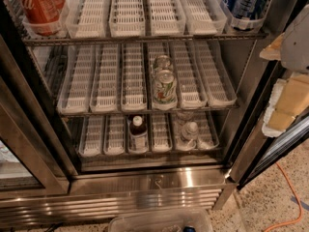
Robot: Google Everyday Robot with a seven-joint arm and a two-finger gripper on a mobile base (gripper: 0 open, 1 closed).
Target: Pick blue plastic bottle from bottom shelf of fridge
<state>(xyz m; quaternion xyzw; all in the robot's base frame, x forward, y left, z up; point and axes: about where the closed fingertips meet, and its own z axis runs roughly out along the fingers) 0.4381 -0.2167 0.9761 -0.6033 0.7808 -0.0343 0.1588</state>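
The blue plastic bottle (pixel 138 133) stands upright in a middle lane of the bottom shelf (pixel 104 151) of the fridge (pixel 159 180). It has a white cap, dark shoulders and a pale label. A clear water bottle (pixel 189 132) stands two lanes to its right. My gripper (pixel 286 105), with grey and cream parts, is at the right edge of the view. It is outside the fridge, beside the open door frame, well right of and above the bottle, and holds nothing that I can see.
A green-and-white can (pixel 164 87) stands on the middle shelf, above and one lane to the right of the bottle. Red cans (pixel 38 6) sit top left and blue cans (pixel 246 1) top right. A clear plastic bin (pixel 159 221) lies on the floor in front. An orange cable (pixel 286 197) runs on the floor at right.
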